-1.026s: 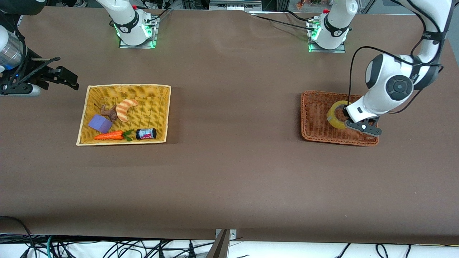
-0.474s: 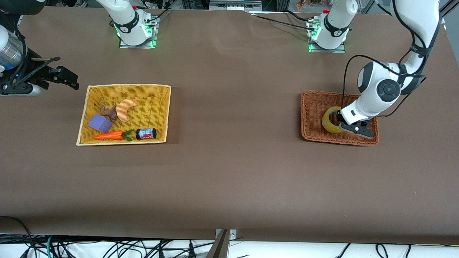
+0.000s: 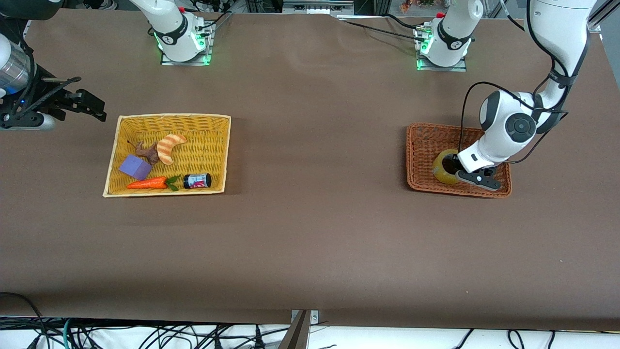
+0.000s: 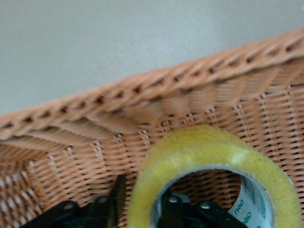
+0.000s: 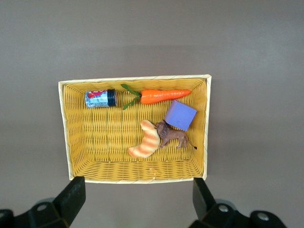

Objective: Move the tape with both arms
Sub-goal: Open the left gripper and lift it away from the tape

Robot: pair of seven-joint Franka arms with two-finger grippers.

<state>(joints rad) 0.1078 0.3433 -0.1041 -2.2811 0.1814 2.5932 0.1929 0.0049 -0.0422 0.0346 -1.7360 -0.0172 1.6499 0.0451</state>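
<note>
Tape [image 3: 443, 167] flat in the brown basket [image 3: 426, 150] at the left arm's end of the table, hole facing up and half hidden by the wrist in the front view. Seen from the left wrist as a yellow roll [image 4: 209, 166] with a grey core, lying close to the woven basket wall [image 4: 156, 109]. Left gripper [image 3: 457, 170] down inside the basket, one finger [image 4: 171, 213] through the core and the other [image 4: 116, 202] outside the roll, straddling its wall; whether pinched tight or merely around it, cannot tell. Lower than half a second ago, with the left arm's wrist drawn in over the basket and the tape shifted slightly toward the table's middle. Right gripper [image 3: 89, 104] parked in the air near the edge at the right arm's end of the table, waiting as before, fingers [image 5: 71, 199] spread wide and holding nothing. Under its camera, the yellow basket [image 3: 121, 145] with a purple block [image 3: 135, 167], toy animal [image 3: 147, 151], croissant [image 3: 169, 147], carrot [image 3: 147, 183] and small jar [image 3: 197, 181].
</note>
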